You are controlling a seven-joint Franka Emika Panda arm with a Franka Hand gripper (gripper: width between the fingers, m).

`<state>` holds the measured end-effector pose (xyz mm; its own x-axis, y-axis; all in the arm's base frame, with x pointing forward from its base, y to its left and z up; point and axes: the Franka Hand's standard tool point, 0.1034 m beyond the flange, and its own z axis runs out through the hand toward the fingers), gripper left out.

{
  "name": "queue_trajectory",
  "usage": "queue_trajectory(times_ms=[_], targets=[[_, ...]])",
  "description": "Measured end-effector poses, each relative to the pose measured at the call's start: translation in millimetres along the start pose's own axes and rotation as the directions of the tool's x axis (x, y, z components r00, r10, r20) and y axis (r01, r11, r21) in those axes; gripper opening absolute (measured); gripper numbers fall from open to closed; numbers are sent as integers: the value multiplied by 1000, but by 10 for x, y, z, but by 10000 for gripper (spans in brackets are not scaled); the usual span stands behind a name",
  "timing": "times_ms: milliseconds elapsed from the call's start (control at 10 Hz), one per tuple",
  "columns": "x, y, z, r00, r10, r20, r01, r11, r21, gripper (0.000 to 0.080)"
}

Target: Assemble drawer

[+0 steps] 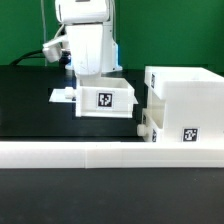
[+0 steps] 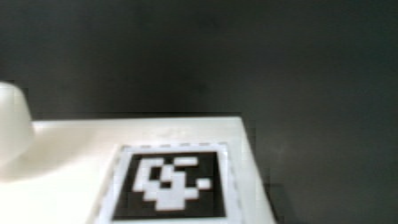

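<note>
Black tabletop (image 1: 30,100) stretches under everything, with a green backdrop behind my arm and a long low white rail (image 1: 100,152) running across the front of the exterior view. My gripper (image 1: 88,72) hangs low over the back rim of one open-top tray (image 1: 105,98), which is held up above the middle of the table with a square tag on the wall that faces the camera. My fingers are closed on that rim, since the tray hangs clear of the table beneath my own white wrist housing; the wrist view shows only a white tray wall with its tag (image 2: 173,182) up close and a rounded white shape (image 2: 15,130) at the edge that I cannot identify.

To the exterior view's right stands the large cube-shaped housing (image 1: 185,100), its top open and a tag on its front face. Low on its near side, two small round knobs (image 1: 144,128) stick out toward the tray; I judge these to belong to the second tray, already slid into the housing, though the tray body itself is hidden.

A small flat white piece (image 1: 63,96) lies on the table just beside the loose tray, on the exterior view's left.

So my reading is this: roughly half done. One tray seems seated; the one beneath my gripper remains outside, clearly apart from the housing. It has yet to be lined up with the free slot and pushed home.
</note>
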<state>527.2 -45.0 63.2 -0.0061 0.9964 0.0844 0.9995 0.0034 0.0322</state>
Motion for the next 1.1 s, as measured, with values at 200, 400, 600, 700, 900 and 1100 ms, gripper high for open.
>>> queue_trajectory(times_ms=[200,400,600,700,900,1100], targets=[[-45,0,7,1000,-7,-3,7,1000,-9,44],[-48,2,20,1000,-20,-5,20,1000,-11,44],[-138,29,53,999,-18,-51,17,1000,-3,44],[-135,28,60,998,-16,-53,15,1000,-2,44],[-73,29,83,998,-17,-55,17,1000,1,44],[8,68,78,999,-6,-53,6,1000,-1,44]])
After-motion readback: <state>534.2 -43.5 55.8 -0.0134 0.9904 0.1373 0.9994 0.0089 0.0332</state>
